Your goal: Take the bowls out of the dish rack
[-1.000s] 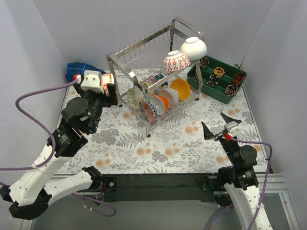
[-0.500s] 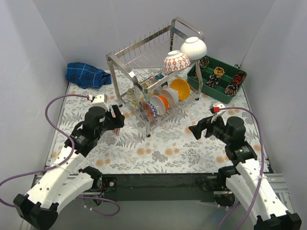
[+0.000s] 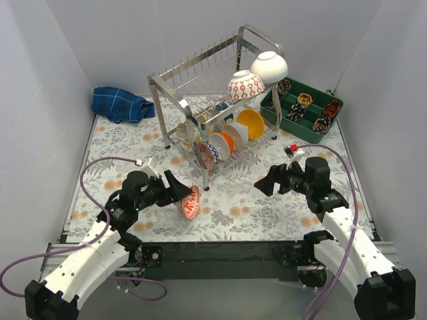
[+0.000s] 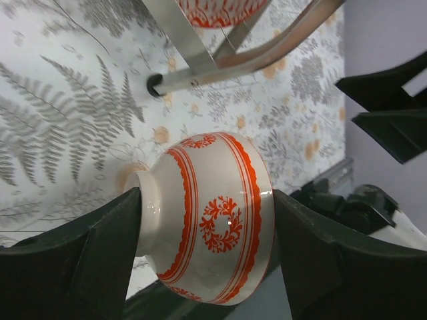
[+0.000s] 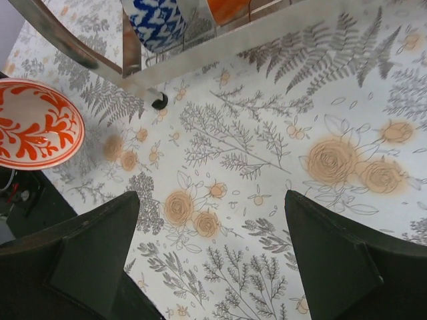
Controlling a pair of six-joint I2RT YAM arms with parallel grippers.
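My left gripper (image 3: 181,195) is shut on a red-and-white patterned bowl (image 3: 190,202), held on its side just above the table in front of the dish rack (image 3: 160,83). In the left wrist view the bowl (image 4: 210,227) sits between both fingers, with a rack leg (image 4: 179,32) behind it. The top tier holds a red-and-white bowl (image 3: 245,85) and a white bowl (image 3: 269,67). The lower tier holds a blue patterned bowl (image 3: 208,155), a white bowl (image 3: 237,132) and an orange bowl (image 3: 251,123). My right gripper (image 3: 267,181) is open and empty over the table (image 5: 213,253), right of the rack.
A green divided tray (image 3: 293,130) with small items stands at the back right. A blue cloth (image 3: 120,105) lies at the back left. Grey walls close in three sides. The right wrist view shows the held bowl (image 5: 37,123) and the rack's lower rail (image 5: 220,43).
My left arm has swung from beside the rack's left end down toward the near edge, and the red-and-white bowl now shows plainly in its gripper. My right gripper has moved left toward the rack.
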